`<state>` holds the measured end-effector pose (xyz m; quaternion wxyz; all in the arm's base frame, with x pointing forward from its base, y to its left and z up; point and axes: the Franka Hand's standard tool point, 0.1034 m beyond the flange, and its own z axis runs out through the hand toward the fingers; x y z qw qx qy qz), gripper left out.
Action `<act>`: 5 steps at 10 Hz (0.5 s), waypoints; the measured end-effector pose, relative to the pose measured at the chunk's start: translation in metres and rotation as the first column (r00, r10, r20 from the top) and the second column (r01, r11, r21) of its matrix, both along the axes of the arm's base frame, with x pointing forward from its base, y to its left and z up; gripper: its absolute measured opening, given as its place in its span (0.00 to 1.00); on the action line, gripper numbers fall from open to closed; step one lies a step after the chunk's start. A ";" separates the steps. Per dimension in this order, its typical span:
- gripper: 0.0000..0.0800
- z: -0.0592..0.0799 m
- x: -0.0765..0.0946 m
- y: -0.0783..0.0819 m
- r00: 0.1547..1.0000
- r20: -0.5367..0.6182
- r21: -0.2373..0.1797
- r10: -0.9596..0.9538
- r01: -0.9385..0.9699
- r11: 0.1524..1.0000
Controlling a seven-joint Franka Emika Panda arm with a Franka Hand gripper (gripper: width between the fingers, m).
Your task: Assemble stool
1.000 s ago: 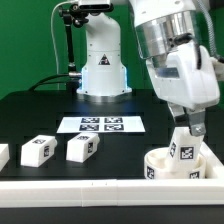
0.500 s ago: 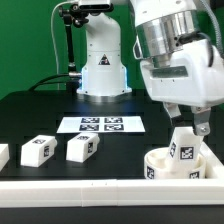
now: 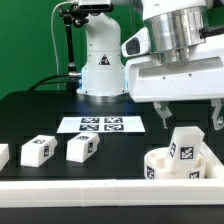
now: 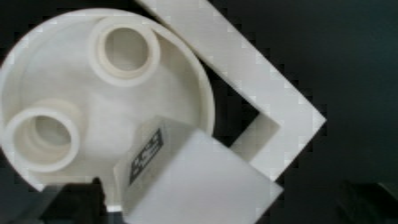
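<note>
White leg [image 3: 184, 146] upright in seat [image 3: 158, 167], just under fingers [image 3: 165, 113], spread wide w/ nothing held.

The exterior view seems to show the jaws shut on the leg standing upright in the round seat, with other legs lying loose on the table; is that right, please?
Not quite: the exterior view shows the gripper open, its jaws wide apart and holding nothing. The leg does stand upright in the round seat, and other legs lie loose on the table.
</note>
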<state>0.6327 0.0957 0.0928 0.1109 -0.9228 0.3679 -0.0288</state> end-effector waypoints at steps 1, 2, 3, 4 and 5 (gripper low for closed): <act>0.81 0.000 0.000 0.000 0.998 0.011 -0.009 0.061 -0.061 0.998; 0.81 0.000 0.000 0.000 0.994 0.019 -0.017 0.111 -0.110 0.994; 0.81 0.000 0.000 -0.001 0.975 0.037 -0.036 0.217 -0.216 0.976; 0.81 0.000 0.001 -0.001 0.924 0.051 -0.095 0.378 -0.373 0.923; 0.81 0.001 0.001 -0.001 0.873 0.055 -0.129 0.485 -0.475 0.870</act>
